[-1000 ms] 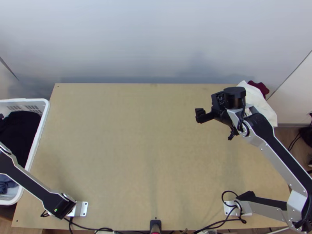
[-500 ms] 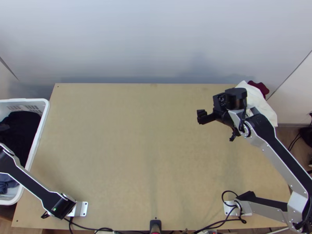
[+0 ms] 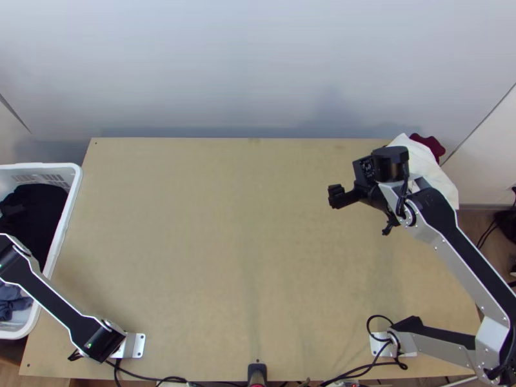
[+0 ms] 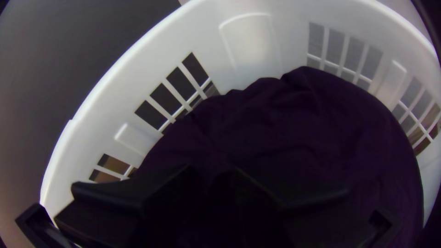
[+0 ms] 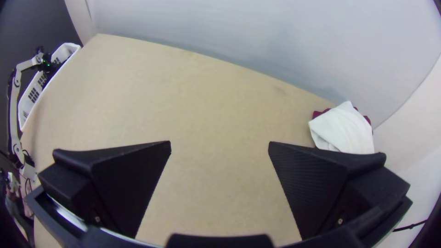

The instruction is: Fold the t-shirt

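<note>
1. Two robot arms (image 3: 467,267)
2. One wooden table (image 3: 193,258)
3. One white basket (image 3: 72,187)
4. At least one near-black cloth (image 3: 39,216)
5. At least one blue-grey cloth (image 3: 11,302)
6. One white cloth (image 3: 440,184)
7. At least one dark red cloth (image 3: 431,144)

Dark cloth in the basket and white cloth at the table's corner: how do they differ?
The dark cloth lies inside the basket; the white cloth lies at a corner of the table. Blue-grey cloth lies near the dark cloth; dark red cloth shows behind the white cloth. Both have creases.
</note>
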